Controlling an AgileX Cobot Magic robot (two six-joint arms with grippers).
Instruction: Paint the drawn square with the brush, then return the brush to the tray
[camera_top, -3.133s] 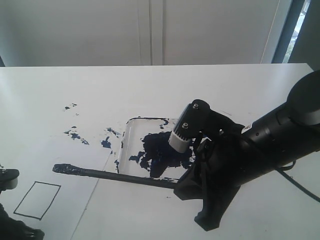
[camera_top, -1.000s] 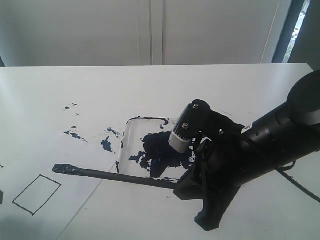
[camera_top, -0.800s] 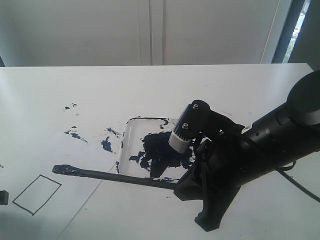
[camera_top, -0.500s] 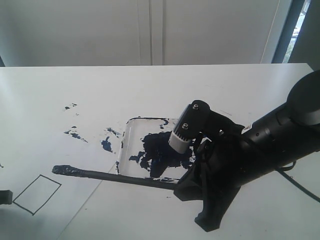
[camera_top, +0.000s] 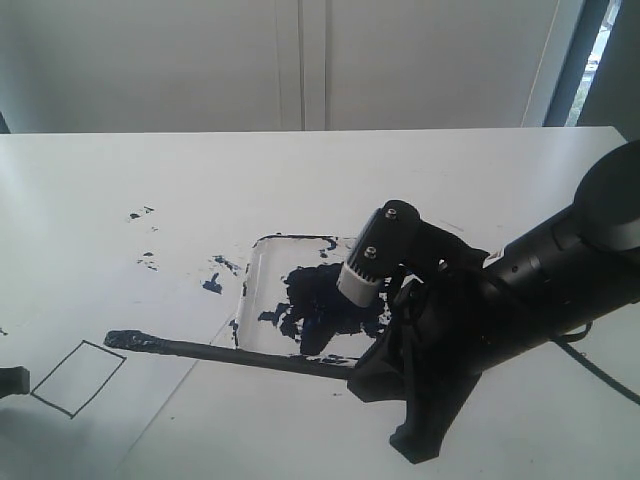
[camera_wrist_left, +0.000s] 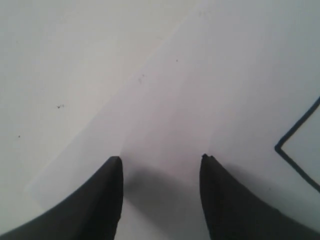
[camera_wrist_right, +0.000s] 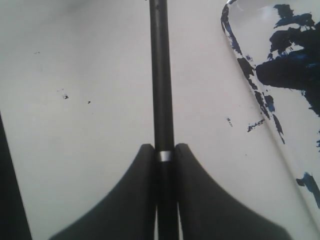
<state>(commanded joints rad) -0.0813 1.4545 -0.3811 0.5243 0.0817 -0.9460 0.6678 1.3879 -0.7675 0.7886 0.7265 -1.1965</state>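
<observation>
The brush (camera_top: 235, 352) lies nearly level, its paint-soaked tip (camera_top: 125, 339) hanging over the paper a little up and right of the drawn square (camera_top: 78, 378), which is blank inside. My right gripper (camera_top: 356, 368) is shut on the brush handle. The right wrist view shows both fingers clamped round the brush (camera_wrist_right: 161, 75) at the right gripper (camera_wrist_right: 164, 148). The tray (camera_top: 258, 272), blotched with dark paint, sits behind the brush. My left gripper (camera_top: 12, 380) shows only as a dark bit at the frame's left edge. In its wrist view the left gripper (camera_wrist_left: 161, 160) stands open over the paper, with a corner of the drawn square (camera_wrist_left: 306, 150) beside it.
Stray paint specks (camera_top: 212, 284) dot the table left of the tray. The paper's edge (camera_top: 185, 400) runs diagonally under the brush. The bulky right arm (camera_top: 500, 300) covers the tray's right side. The white table (camera_top: 400, 180) stretches back to the wall.
The paper with the square has slid slightly away and to the right. The left gripper still shows at the left edge. Brush and right arm are still.
</observation>
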